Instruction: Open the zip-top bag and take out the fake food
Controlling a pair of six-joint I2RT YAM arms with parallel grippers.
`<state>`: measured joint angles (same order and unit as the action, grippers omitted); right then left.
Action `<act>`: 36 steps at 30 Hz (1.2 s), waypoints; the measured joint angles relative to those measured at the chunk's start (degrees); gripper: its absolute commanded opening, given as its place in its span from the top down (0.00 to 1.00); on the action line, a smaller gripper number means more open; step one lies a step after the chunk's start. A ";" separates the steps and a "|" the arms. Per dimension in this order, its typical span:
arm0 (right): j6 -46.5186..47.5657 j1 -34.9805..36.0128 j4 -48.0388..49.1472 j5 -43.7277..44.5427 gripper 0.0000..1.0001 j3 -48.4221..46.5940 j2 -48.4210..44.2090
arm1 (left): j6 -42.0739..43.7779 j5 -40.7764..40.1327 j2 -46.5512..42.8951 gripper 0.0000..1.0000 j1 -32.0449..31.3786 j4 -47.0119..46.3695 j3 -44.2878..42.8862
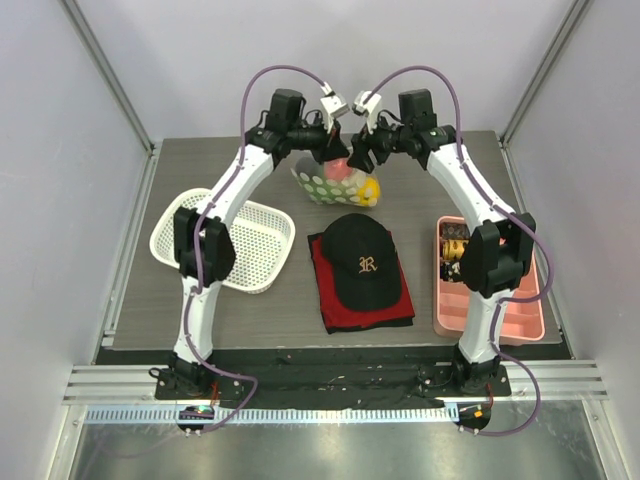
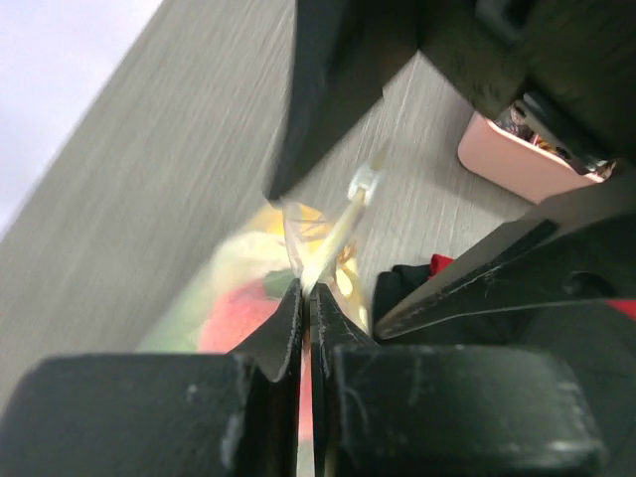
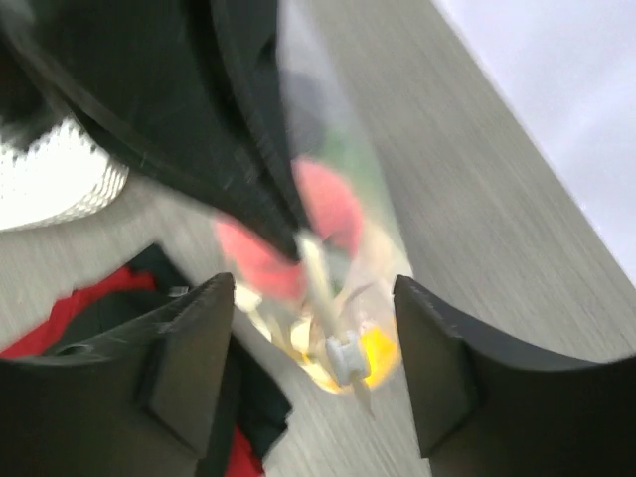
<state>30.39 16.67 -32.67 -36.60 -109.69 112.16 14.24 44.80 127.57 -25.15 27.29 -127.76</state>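
Left wrist view, clearer than overhead: left fingers tight on zip-top bag.

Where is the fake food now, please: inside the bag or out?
Inside: the food shows red and yellow through the clear bag; none lies on the table.

Gold ornate letter "R", embroidered on black cap front

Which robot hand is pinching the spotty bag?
The left gripper: its two fingers are squeezed shut on the top edge of the zip-top bag. The right gripper is open, its fingers standing apart on either side of the bag.
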 measured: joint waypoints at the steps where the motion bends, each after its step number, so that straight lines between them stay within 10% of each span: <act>1: -1.38 -0.02 1.95 0.55 0.23 0.42 -0.11 | -1.44 -0.70 -0.63 1.00 0.00 -1.55 1.75; 15: -26.47 -6.29 44.39 -6.64 0.28 33.66 -10.71 | -29.31 1.95 -5.07 1.00 2.19 -19.08 12.92; 32: -36.13 -6.51 59.47 -11.85 0.47 31.06 -7.87 | -36.85 6.71 -5.07 1.00 3.54 -22.49 12.92; 36: -37.81 -6.69 61.02 -13.25 0.85 28.83 -5.46 | -37.00 7.61 -5.07 0.98 3.52 -22.84 12.92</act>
<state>-7.42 9.98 28.36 -49.84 -80.86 106.69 -22.76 52.40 122.50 -21.63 4.45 -114.85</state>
